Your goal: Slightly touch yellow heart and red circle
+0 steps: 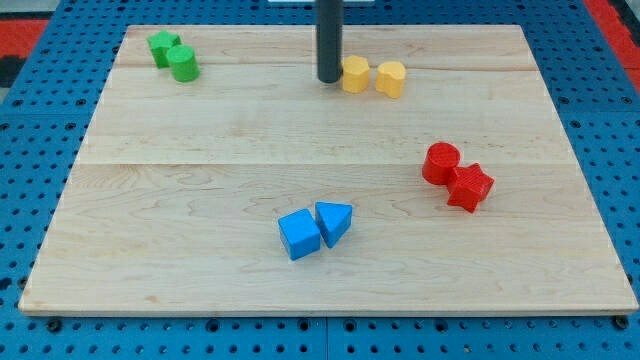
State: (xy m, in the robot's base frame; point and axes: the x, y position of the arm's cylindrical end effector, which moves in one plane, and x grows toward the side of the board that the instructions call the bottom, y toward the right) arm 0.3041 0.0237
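Camera view: my tip (329, 79) touches a yellow block's (355, 75) left side.

The yellow heart (391, 78) lay flat near the view's top, a little right of centre, its lobed outline only roughly readable. Another yellow block (355, 74) sat just beside it on the view's left, a narrow gap between them. The red circle (440, 163), a short upright cylinder, rested at the view's right around mid-height, touching a red star (470, 187) at its lower right. Heart and circle lay well apart.
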